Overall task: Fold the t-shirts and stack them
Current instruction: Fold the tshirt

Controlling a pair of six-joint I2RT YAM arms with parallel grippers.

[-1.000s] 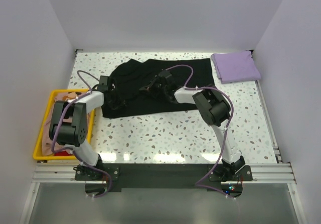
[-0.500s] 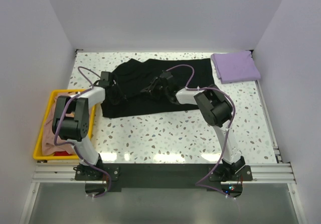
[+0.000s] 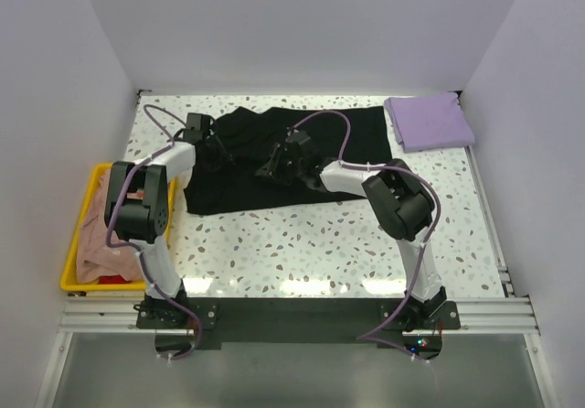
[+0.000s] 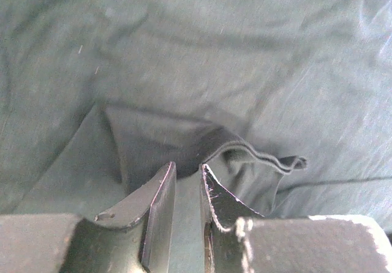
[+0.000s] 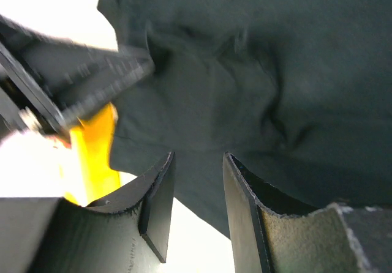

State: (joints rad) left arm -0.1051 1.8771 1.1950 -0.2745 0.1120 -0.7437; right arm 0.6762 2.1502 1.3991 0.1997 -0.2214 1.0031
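Sprawling black t-shirt lies beneath left gripper and right gripper.

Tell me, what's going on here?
Both arms are over the large black cloth t-shirt spread on the table. The left tool hovers at a raised fold, its jaws narrowly apart; the right tool is open above the cloth, gripping nothing. A folded lavender t-shirt lies at the far right corner; a peach t-shirt sits in the yellow plastic tray.

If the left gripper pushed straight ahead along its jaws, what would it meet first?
Most likely the raised, hemmed fold of the black t-shirt, just ahead of the left gripper; depth is hard to judge.
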